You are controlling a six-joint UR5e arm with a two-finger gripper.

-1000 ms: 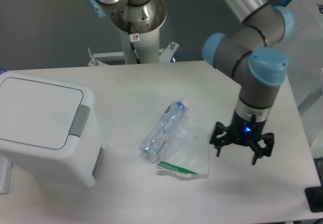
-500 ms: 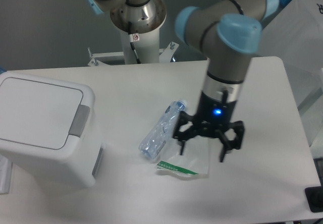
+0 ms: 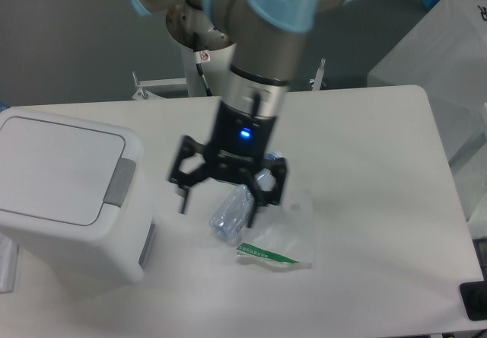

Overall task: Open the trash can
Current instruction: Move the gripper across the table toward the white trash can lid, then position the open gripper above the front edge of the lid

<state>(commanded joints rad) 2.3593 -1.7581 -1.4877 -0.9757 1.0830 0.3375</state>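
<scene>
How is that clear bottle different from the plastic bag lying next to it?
The bottle is rounded and crumpled, and lies lengthwise, partly hidden behind the open gripper. The plastic bag is flat, with a green-and-white printed strip along its near edge, and is also partly hidden. The bottle looks bluish; the bag is nearly colourless. Both are see-through plastic and lie on the white table.

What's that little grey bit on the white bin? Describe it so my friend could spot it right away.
Start at the big white trash can on the left of the table. Follow its flat lid to the edge nearest the plastic bottle; the grey latch sits there. It is the only grey patch on the bin's top, a small upright rectangle.
</scene>
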